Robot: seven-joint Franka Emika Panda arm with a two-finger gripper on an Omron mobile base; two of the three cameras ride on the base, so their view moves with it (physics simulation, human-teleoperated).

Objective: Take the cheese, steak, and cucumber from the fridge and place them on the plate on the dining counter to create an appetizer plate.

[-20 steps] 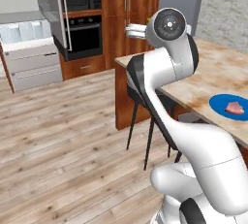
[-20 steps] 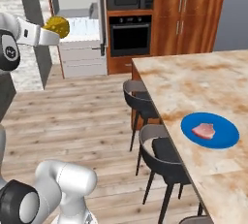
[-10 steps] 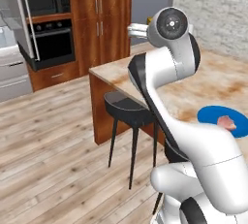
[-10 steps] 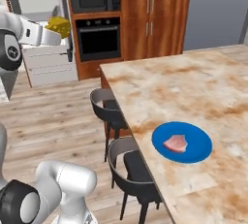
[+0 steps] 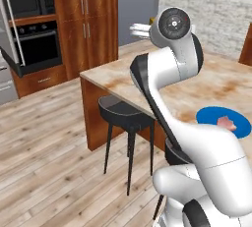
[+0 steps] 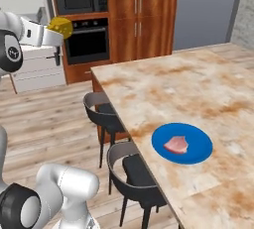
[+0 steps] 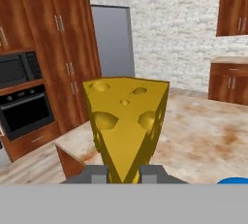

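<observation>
One cheese (image 7: 127, 123) in claw (image 7: 124, 173), steak (image 6: 176, 144) on plate (image 6: 198, 152)

Blue plate (image 5: 239, 121) partly hidden behind the white arm in the left base view, with most of the steak (image 5: 226, 122) showing. Only a thin blue sliver of it seen at the bottom of the hand view. Bottom tip of the cheese (image 7: 127, 130) tucked down between the end effector (image 7: 124, 173) tips. Bench (image 6: 198, 94) cut off by the right edge. Fridge (image 6: 30, 29) mostly hidden behind the arm and cut off at the left.
</observation>
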